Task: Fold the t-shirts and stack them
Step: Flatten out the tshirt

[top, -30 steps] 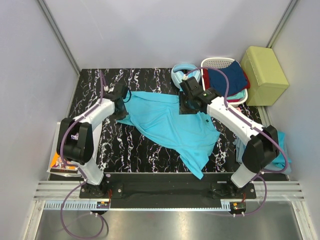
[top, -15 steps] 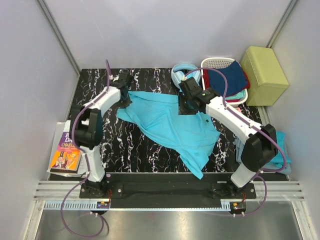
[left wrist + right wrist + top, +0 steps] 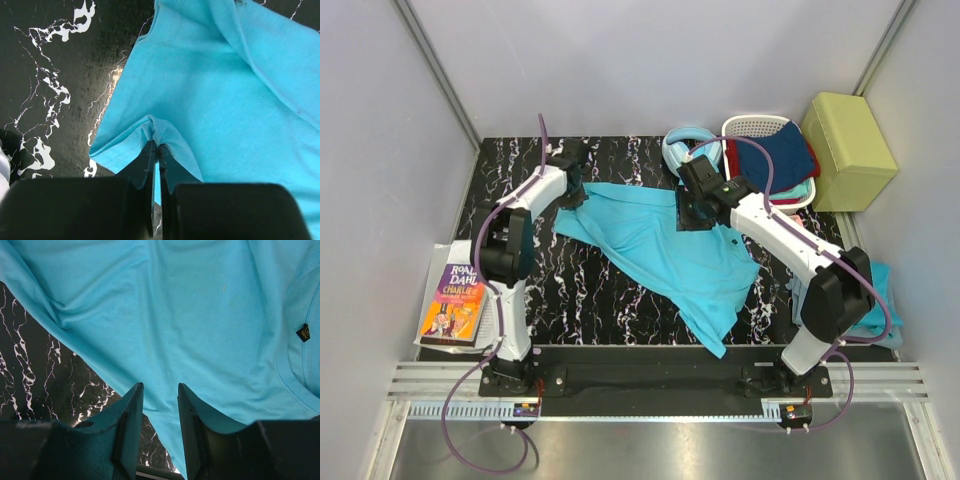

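A turquoise t-shirt (image 3: 660,245) lies spread and rumpled across the black marbled table (image 3: 570,290). My left gripper (image 3: 572,190) is at its far left corner, shut on a pinched fold of the hem (image 3: 150,125); in the left wrist view the gripper (image 3: 156,145) has cloth bunched up between its tips. My right gripper (image 3: 692,215) hangs over the shirt's far edge near the collar. In the right wrist view it (image 3: 160,386) stands open, with flat cloth (image 3: 175,315) below and nothing between its fingers. A small dark label (image 3: 303,332) marks the neckline.
A rounded pale blue object lies at the back, beside a white basket (image 3: 752,125) of red and navy clothes. A yellow-green box (image 3: 848,150) stands far right. A book (image 3: 452,300) lies off the table's left edge. More turquoise cloth (image 3: 882,290) is heaped at the right edge.
My left arm has stretched farther back, drawing the shirt's left corner with it and uncovering the book. The right arm has barely moved.
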Tool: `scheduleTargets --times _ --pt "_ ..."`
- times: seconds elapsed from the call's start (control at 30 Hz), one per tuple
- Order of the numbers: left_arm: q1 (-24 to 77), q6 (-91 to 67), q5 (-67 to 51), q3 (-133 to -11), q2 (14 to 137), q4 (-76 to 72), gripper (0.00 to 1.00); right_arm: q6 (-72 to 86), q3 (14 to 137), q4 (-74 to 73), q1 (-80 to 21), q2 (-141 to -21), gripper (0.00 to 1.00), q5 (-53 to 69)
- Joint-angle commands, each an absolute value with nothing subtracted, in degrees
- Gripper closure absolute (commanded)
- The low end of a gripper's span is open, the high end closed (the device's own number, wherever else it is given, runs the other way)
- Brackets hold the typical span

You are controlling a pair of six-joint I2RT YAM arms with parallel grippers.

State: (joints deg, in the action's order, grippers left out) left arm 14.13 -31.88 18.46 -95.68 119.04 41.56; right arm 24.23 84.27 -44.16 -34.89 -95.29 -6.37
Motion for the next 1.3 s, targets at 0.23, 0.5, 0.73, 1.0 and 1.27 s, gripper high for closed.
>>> scheduleTargets --times 0.23,0.5,0.73,1.0,1.27 --pt "13.9 -31.4 19.0 -97.0 116.4 40.9 0.54 24.4 84.3 -43.1 -35.4 -95.5 0.53 -5.6" --pt "16.0 -33.3 20.2 -86.4 105.6 40.4 0.29 24.8 82.4 -41.3 -35.4 -98.4 0.53 -4.3" --pt "21.2 -36.1 19.0 -75.2 97.1 40.5 0.30 24.5 90.1 -42.4 -35.4 -108.2 0.62 -0.5" --pt "24.7 -38.1 17.8 -66.3 88.2 41.1 0.32 25.2 101.0 -43.8 -35.4 -119.7 0.70 2.2" --pt "24.7 -37.4 19.8 -62.7 82.4 42.9 0.32 25.5 105.8 -44.6 -35.3 -128.6 0.84 3.3"
